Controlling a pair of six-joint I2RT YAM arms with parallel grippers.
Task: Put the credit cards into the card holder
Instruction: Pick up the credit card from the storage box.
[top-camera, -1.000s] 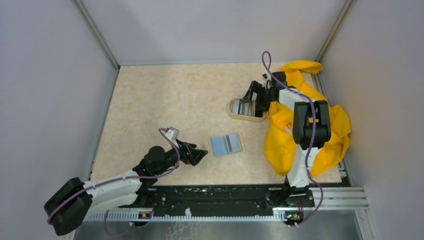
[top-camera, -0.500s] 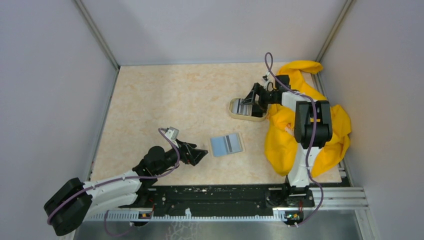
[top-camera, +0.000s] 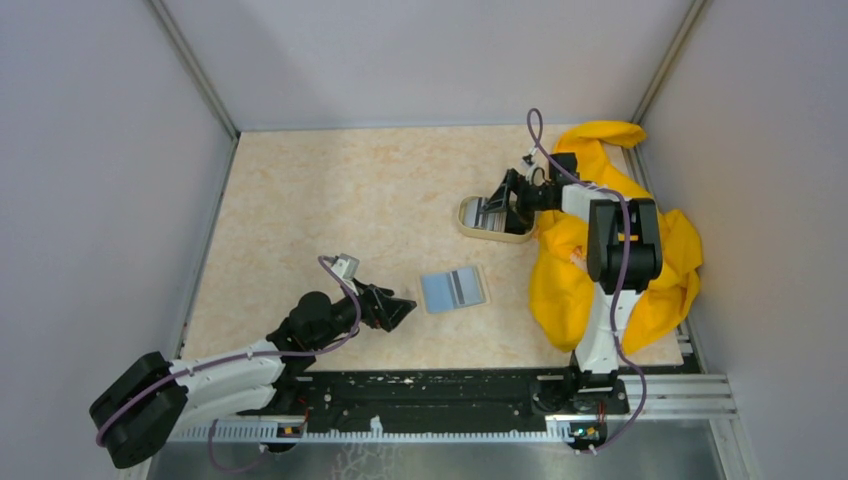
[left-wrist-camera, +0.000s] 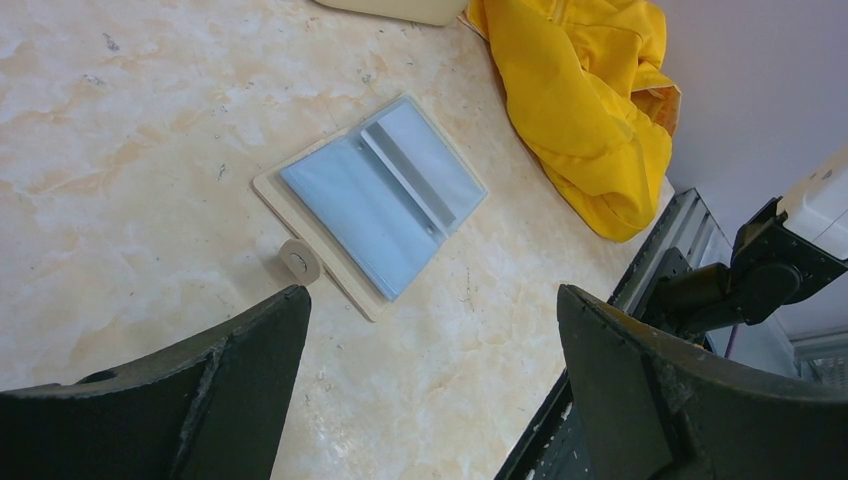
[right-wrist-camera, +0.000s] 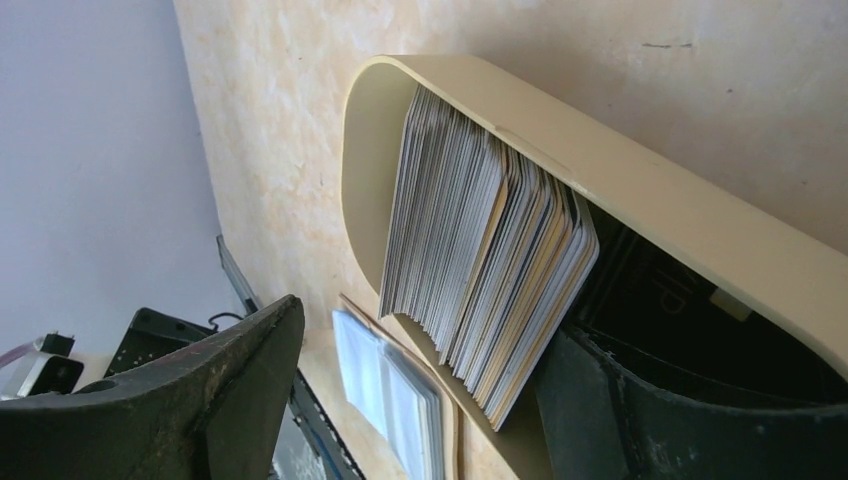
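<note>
We expect the credit cards (top-camera: 490, 213) to be light, stiff and slippery, best pinched at the free edges.
From above, they stand in the dish (top-camera: 463, 215), and the card holder (top-camera: 454, 289) lies open on the tabletop (top-camera: 330, 200). In the left wrist view, the left fingers (left-wrist-camera: 200, 400) are spread and empty. In the right wrist view, the right fingers (right-wrist-camera: 200, 400) are spread around the stack.

One card holder (left-wrist-camera: 375, 205) was counted, with one snap tab (left-wrist-camera: 298, 262) on it. One oval dish (right-wrist-camera: 640, 190) and one yellow cloth (left-wrist-camera: 580, 90) were seen. The credit cards (right-wrist-camera: 480, 250) were packed edge-on in a single stack and could not be counted exactly; perhaps several dozen were there. Two grippers were counted: the left gripper (top-camera: 400, 307) and the right gripper (top-camera: 505, 208).
</note>
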